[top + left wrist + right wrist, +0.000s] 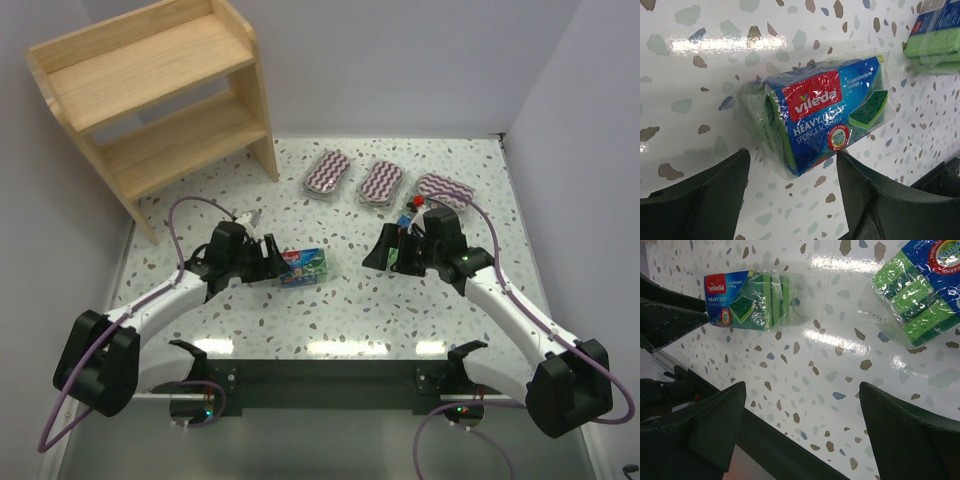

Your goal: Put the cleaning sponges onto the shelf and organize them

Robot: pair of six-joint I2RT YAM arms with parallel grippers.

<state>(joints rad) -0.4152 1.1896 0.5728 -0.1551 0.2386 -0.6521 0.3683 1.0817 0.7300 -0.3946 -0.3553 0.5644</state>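
Grippers gape wide, holding nothing — left gripper (pixel 792 160) just beside a green-blue sponge pack (pixel 825 110), right gripper (pixel 802 390) over speckled table (pixel 815 410).

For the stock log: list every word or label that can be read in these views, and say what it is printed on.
"vileda": red label on the sponge pack.
"HEAVY DUTY": blue panel of that pack, partly under glare.
"SPONGE SCOURER": just below that.
Its small white print and round red seal: too small to read.
Second pack: lettering cut off at the picture's edge, unreadable.
Zigzag packs: no legible text.
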